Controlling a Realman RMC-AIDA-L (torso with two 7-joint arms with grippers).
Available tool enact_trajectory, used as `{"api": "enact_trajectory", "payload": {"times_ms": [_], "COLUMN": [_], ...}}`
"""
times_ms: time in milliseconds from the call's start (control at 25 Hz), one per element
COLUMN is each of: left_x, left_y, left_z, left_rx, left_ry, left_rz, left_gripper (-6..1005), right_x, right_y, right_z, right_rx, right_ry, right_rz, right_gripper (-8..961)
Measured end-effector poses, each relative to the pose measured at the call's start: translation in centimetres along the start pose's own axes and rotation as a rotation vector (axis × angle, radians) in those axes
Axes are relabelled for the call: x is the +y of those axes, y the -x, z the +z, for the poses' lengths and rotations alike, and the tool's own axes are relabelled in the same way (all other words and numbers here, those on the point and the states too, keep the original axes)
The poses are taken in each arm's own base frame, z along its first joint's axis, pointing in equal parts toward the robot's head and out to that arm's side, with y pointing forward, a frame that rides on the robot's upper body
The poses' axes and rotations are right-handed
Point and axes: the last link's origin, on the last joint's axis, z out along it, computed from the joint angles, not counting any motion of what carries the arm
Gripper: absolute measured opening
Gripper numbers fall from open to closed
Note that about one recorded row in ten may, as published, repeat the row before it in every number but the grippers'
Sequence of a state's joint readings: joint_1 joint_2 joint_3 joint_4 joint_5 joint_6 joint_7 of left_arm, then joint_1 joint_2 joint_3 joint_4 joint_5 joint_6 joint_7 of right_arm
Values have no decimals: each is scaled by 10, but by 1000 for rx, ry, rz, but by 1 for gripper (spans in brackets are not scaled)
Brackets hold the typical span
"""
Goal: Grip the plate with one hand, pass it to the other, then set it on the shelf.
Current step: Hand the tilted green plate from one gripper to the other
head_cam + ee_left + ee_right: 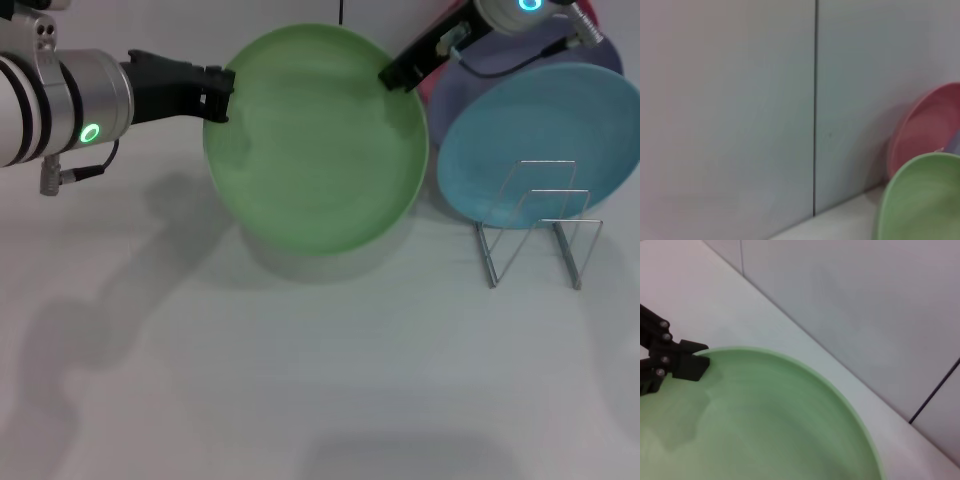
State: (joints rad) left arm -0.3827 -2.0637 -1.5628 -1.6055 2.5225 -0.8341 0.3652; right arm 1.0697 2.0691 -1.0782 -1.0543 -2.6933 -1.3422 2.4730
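We are holding the plate [318,140] lifted off the table, left of the shelf [535,225], with both grippers on it for the handover. Our left gripper [216,93] is pinching its left rim; our right gripper [400,76] is touching the far-right rim, grip uncertain.

The green plate [315,140] is hanging between your left gripper [215,92] and right gripper [400,75]. The blue plate [540,140] and lavender plate [480,85] are crowding the wire rack [540,225]. The table front [300,380] is offering open passage.
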Motion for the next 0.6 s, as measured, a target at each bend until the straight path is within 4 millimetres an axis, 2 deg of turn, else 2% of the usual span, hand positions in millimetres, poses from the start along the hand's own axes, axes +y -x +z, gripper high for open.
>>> {"api": "enact_trajectory", "payload": {"times_ms": [240, 600], "left_x": [8, 13], "left_y": [-4, -12], "left_z": [1, -2], "left_rx": [84, 114], "left_ry": [-8, -1], "left_rz": [57, 74], "left_gripper": [58, 396], "right_x": [-4, -6], "right_y": [-2, -9], "right_z": [-16, -19], "right_rx": [-25, -10], "right_ry": [-25, -42], "right_rz": [16, 24], "right_gripper": [25, 24]}}
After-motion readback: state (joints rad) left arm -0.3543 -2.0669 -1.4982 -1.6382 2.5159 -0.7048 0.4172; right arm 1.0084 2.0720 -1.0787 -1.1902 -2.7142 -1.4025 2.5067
